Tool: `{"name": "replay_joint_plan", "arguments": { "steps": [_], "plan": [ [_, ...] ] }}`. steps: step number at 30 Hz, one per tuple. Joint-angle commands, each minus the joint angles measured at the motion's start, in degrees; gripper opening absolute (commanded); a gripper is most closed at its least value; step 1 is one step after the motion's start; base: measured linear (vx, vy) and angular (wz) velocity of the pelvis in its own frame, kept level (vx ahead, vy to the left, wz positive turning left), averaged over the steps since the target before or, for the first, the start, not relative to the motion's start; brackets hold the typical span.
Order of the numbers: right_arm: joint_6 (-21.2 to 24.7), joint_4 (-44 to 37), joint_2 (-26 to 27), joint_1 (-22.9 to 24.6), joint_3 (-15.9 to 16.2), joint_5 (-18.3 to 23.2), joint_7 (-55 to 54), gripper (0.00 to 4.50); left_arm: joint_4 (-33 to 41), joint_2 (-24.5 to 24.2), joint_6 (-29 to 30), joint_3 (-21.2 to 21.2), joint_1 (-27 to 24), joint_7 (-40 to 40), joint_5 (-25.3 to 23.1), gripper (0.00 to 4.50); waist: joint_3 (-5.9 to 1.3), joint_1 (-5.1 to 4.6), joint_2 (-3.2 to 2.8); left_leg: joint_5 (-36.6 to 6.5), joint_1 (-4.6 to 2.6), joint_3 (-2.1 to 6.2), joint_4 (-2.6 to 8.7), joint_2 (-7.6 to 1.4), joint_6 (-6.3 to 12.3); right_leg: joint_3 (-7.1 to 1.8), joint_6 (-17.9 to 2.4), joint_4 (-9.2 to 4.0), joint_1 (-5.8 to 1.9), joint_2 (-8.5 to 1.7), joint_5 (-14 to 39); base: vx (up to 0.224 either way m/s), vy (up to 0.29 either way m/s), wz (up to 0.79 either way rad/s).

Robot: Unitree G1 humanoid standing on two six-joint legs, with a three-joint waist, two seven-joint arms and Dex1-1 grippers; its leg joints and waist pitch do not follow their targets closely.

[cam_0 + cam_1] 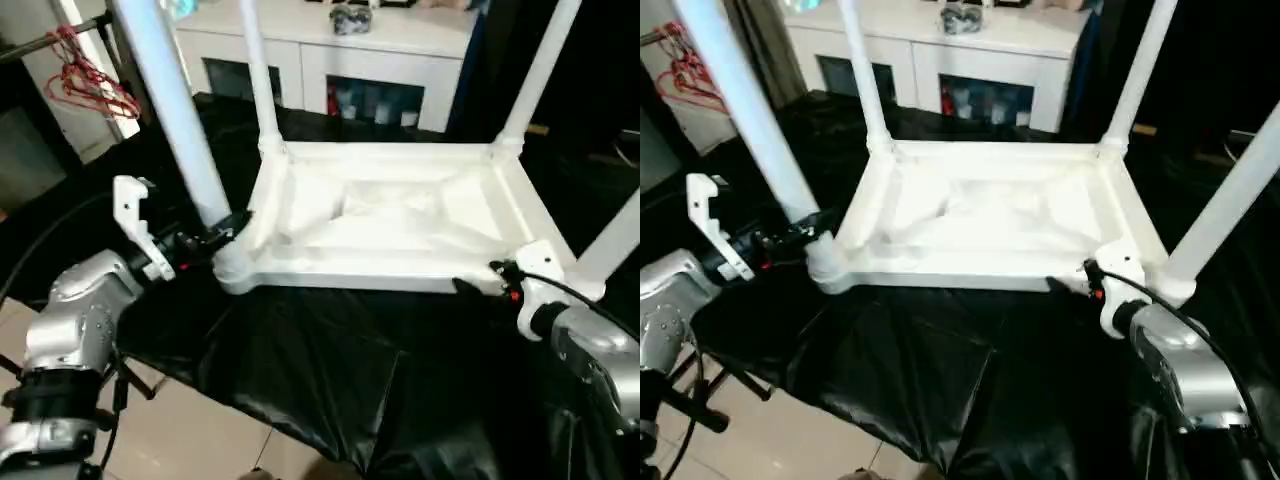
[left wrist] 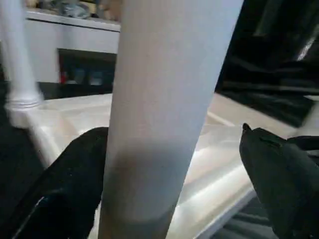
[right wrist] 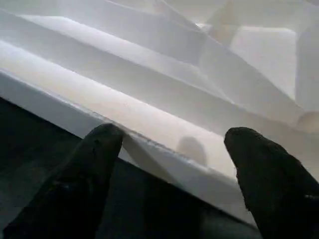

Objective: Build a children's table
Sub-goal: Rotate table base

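Tabletop sits upside down on the black cloth, all four legs standing in their corner sockets. My left gripper has its fingers spread either side of the near-left leg, not squeezing it. My right gripper is spread too, at the near edge. I'd brace that edge, then close on the leg low and press straight down.

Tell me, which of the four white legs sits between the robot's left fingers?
The near-left leg, rising from the corner socket closest to the left end effector. Its black fingers flank that tube with a gap on one side; the other three legs stand untouched.
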State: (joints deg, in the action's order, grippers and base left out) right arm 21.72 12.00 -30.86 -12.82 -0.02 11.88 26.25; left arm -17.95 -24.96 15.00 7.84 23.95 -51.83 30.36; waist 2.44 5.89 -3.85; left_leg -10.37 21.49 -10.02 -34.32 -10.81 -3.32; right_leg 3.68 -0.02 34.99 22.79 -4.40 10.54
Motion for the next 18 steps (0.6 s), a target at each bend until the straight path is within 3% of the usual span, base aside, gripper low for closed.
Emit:
{"name": "replay_joint_plan", "arguments": {
  "steps": [1, 4, 6, 8, 11, 13, 15, 17, 18],
  "plan": [
    [0.88, 2.30, 1.76, -0.88, 3.29, -1.91, -0.26, 3.77, 4.98, 0.31, 2.50, -3.80, -0.31, -4.24, 1.94, 4.48, -3.16, -0.04, 0.21, -16.94, -0.77, 0.79, 4.52, -1.81, -0.82, -2.32, -10.45, -4.61, -2.33, -3.48, 16.78, 0.000, 0.000, 0.00],
    [-0.13, 4.36, 2.49, -2.57, 5.32, -4.09, -0.54, 3.77, 7.54, -0.86, 5.70, -5.70, -1.11, -7.07, 2.82, 4.48, -3.10, -0.25, 0.25, -16.49, -0.71, 0.68, 4.52, -1.68, -0.66, -2.27, -10.64, -4.55, -2.28, -3.41, 16.59, 0.000, 0.000, 0.00],
    [-0.76, 6.46, 3.54, -4.16, 6.21, -5.34, -1.58, 3.77, 11.53, -2.06, 9.61, -6.94, -2.55, -8.77, 5.24, 4.48, -3.07, -0.57, 0.62, -16.70, -0.69, 0.77, 4.63, -1.76, -0.83, -2.25, -10.70, -4.51, -2.34, -3.47, 17.07, 0.000, 0.000, 0.00],
    [-1.15, 7.75, 4.41, -5.13, 6.41, -5.74, -2.13, 3.77, 14.63, -2.60, 12.52, -7.59, -3.58, -9.44, 7.36, 4.48, -2.90, -1.05, 0.35, -18.39, -0.85, 0.81, 4.77, -1.79, -1.21, -2.27, -10.68, -4.63, -2.16, -3.47, 18.96, 0.000, 0.000, 0.00],
    [-2.56, 10.57, 6.86, -7.02, 6.81, -7.35, -3.13, 3.77, 23.78, -2.70, 21.02, -8.28, -5.98, -8.64, 14.42, 4.48, -2.74, -1.70, 0.65, -20.50, -1.03, 0.72, 4.86, -1.76, -1.85, -2.25, -10.89, -4.69, -1.99, -3.29, 20.53, 0.000, 0.000, 0.00],
    [-3.34, 11.46, 7.82, -7.51, 6.92, -8.06, -3.34, 3.77, 27.26, -1.95, 24.77, -7.86, -6.59, -7.48, 18.67, 4.48, -2.70, -2.05, 0.54, -20.99, -0.82, 0.82, 4.90, -1.62, -1.97, -2.20, -11.11, -4.71, -2.21, -3.35, 21.22, 0.000, 0.000, 0.00],
    [-4.19, 12.26, 8.66, -7.92, 6.88, -8.34, -3.54, 3.77, 30.41, -0.70, 27.17, -7.85, -7.28, -6.13, 22.34, 4.48, -2.69, -2.28, 1.13, -20.45, -0.79, 0.66, 4.79, -1.52, -1.52, -2.27, -11.21, -4.94, -2.18, -3.27, 21.04, 0.000, 0.000, 0.00],
    [-4.67, 12.92, 9.34, -8.28, 6.96, -8.51, -3.70, 3.77, 32.22, 0.51, 28.15, -8.16, -7.71, -4.87, 24.25, 4.48, -2.71, -2.45, 1.14, -18.07, -0.31, 0.70, 4.69, -1.41, -1.11, -2.22, -10.57, -4.65, -2.59, -3.20, 20.63, 0.000, 0.000, 0.00],
    [-5.04, 13.41, 9.86, -8.53, 7.00, -8.73, -3.64, 3.77, 33.08, 1.02, 28.79, -8.43, -7.94, -4.26, 24.70, 4.48, -2.63, -2.44, 1.28, -18.23, -0.58, 0.56, 4.56, -1.37, -0.86, -2.27, -9.99, -4.98, -2.29, -3.16, 22.32, 0.000, 0.000, 0.00]
  ]
}}
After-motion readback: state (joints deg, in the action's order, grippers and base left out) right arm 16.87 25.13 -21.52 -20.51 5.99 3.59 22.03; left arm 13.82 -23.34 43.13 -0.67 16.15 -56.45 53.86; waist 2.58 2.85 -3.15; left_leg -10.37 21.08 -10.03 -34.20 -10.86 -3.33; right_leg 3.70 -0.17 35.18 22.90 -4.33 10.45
